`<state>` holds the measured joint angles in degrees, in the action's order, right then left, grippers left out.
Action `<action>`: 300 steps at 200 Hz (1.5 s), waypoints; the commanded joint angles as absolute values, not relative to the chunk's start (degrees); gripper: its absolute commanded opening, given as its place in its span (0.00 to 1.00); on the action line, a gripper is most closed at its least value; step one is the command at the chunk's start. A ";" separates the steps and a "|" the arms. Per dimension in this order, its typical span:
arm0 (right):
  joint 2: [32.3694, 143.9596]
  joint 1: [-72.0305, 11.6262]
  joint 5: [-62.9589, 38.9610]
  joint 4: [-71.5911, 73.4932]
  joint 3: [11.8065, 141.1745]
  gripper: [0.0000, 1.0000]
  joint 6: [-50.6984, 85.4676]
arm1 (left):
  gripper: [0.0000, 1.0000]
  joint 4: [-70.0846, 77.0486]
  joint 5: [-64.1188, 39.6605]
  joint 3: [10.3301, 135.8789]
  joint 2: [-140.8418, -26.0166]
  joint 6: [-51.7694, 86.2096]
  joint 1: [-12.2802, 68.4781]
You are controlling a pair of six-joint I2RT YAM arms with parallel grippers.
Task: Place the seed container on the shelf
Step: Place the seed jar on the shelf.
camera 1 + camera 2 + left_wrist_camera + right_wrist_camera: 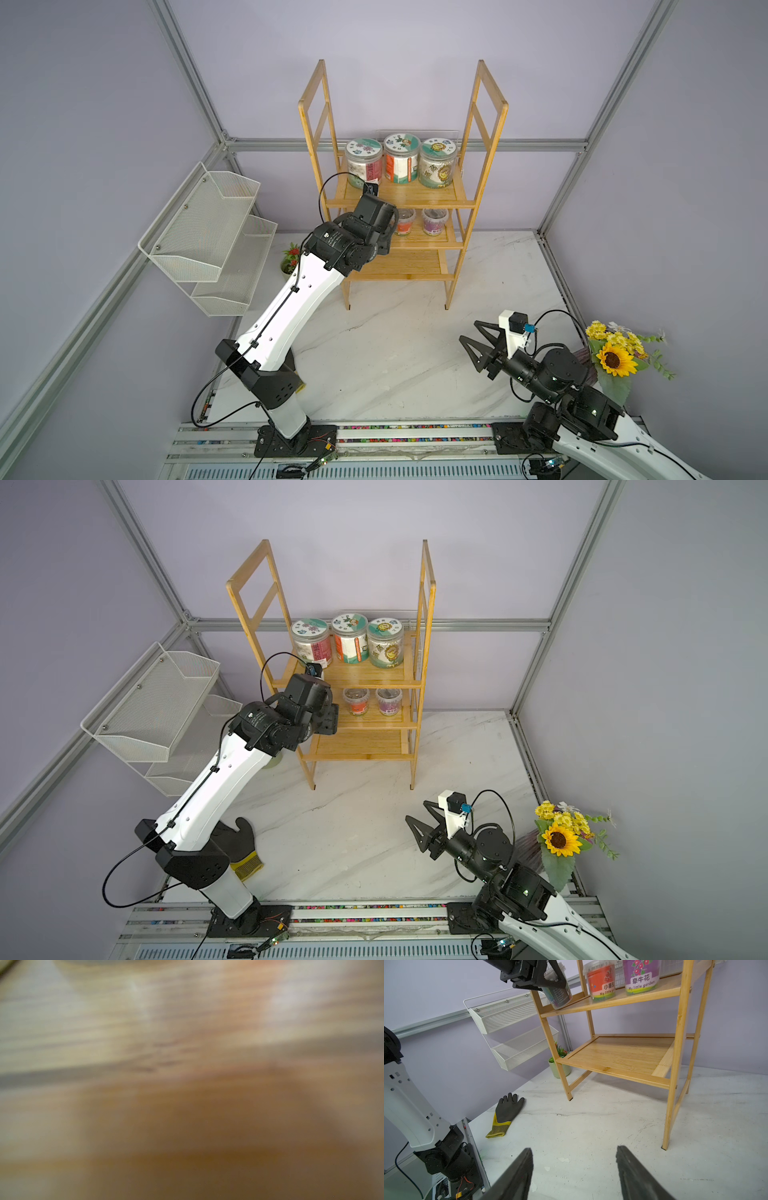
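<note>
Three moves are left here, as I judge it: level, lower, let go. Starting at the left, the white wire basket (508, 1014) hangs on the wall and a glove (506, 1113) lies on the table (591, 1126), both well clear of my path.

Next comes my left gripper (557, 984), pinching the seed container (560, 995) by its upper part. The tub hangs tilted, with its base at the left end of the middle tier of the shelf (612, 1004), just beside its left front post. I cannot tell whether the base touches the slats. My left wrist view is only a wood-coloured blur, so I go by the other views.

To do this well, I would level the tub first so that it lands flat rather than on an edge. Then I would lower it slowly until the tier carries it, and only then spread the fingers. My line should stay off the post and off the orange-labelled tub (601, 982) just to the right. The purple-labelled tub (641, 976) stands beyond that one. I would then draw back straight toward myself, not sideways.

Farthest right, my right gripper (573, 1148) hovers spread and empty above the bare table, out of the way.
</note>
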<state>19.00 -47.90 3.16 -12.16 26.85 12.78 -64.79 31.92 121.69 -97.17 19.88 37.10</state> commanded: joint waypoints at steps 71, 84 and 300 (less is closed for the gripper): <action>18.11 -48.09 3.88 -13.36 28.32 0.67 12.29 | 0.54 -63.09 30.85 124.10 -99.77 18.84 35.46; 18.02 -48.08 3.96 -13.45 28.30 0.67 12.35 | 0.54 -63.15 30.74 124.13 -100.06 18.77 35.40; 17.75 -48.08 4.33 -13.59 28.27 0.67 12.32 | 0.84 -64.86 32.17 123.32 -101.13 19.01 34.76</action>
